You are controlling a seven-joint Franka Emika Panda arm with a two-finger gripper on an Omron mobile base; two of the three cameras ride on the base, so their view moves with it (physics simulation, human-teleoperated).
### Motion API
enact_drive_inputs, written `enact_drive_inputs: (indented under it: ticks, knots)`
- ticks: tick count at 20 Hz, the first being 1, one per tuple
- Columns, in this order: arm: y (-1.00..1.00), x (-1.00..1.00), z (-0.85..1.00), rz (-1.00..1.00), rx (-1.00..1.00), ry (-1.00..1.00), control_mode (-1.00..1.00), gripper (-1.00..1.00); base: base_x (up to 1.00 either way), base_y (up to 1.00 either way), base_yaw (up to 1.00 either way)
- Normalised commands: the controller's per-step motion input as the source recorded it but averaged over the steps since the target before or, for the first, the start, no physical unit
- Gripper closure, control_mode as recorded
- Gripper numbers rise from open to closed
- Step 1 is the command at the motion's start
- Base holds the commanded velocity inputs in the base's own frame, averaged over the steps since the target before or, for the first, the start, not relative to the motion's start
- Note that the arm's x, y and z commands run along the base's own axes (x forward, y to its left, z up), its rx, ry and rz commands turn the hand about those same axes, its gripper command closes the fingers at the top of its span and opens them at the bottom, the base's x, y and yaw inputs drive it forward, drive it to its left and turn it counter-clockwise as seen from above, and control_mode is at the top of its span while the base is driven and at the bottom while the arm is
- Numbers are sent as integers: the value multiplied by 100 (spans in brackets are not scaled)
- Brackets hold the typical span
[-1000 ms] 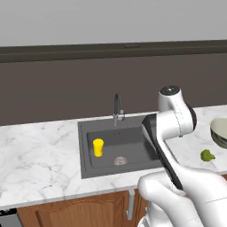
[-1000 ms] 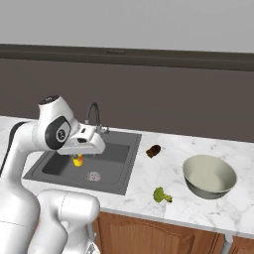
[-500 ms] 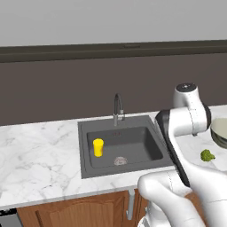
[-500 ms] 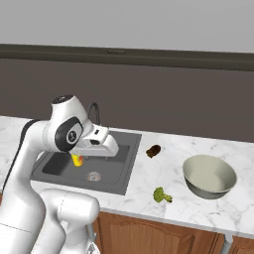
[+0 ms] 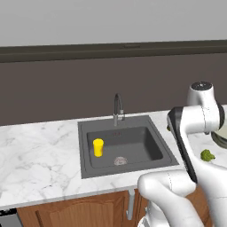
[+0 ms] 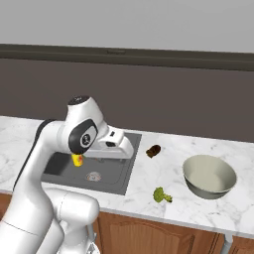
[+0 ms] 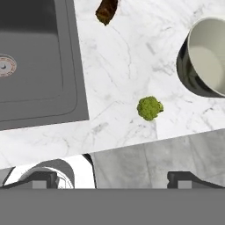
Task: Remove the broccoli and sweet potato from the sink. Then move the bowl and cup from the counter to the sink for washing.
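Cup (image 5: pixel 98 147) upright in sink (image 5: pixel 150 133)

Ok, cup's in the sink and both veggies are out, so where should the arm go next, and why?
Probably swing the open gripper on toward the bowl and lower over its rim. The bowl sits on the counter, while the cup already stands in the sink.

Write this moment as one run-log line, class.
cup: in sink | broccoli, sweet potato, bowl: on counter | fingers: open
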Motion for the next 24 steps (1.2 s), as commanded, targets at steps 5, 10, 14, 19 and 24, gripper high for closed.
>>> enact_drive_inputs:
  ticks: [5, 10, 14, 19, 24]
  knots:
    - [-42, 0, 0, 0, 0, 7, -100, -100, 0, 0, 0]
    - [-43, 0, 0, 0, 1, 6, -100, -100, 0, 0, 0]
    - [-42, 1, 0, 0, 4, 7, -100, -100, 0, 0, 0]
    - [-31, 15, 0, 0, 5, 7, -100, -100, 0, 0, 0]
    - [-28, 16, 0, 0, 7, 1, -100, -100, 0, 0, 0]
